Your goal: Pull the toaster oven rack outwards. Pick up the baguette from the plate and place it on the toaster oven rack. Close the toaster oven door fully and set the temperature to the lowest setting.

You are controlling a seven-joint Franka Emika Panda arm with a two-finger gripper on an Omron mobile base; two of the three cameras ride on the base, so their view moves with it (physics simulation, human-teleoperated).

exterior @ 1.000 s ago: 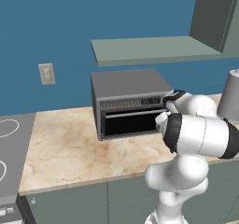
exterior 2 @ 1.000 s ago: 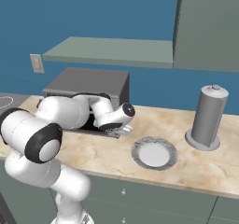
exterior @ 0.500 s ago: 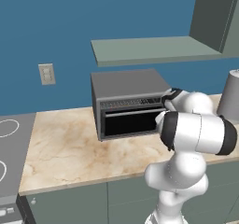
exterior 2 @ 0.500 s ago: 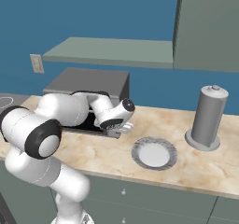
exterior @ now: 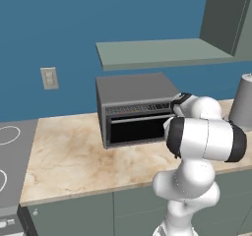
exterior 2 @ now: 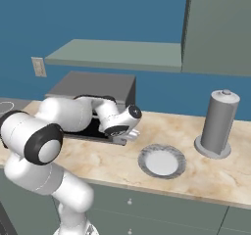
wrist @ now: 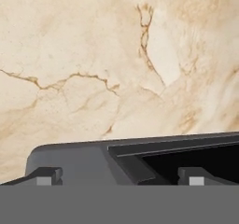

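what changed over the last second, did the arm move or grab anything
The pincer shifted only slightly, staying by the toaster oven and ending at its right front corner. It stayed open and took hold of nothing. The toaster oven, the plate and the tall grey container kept their places.

One toaster oven sits behind the gripper, with its door closed. One plate lies near the gripper's side, one tall grey canister well beyond it. One shelf hangs above, and one wall outlet is far off.
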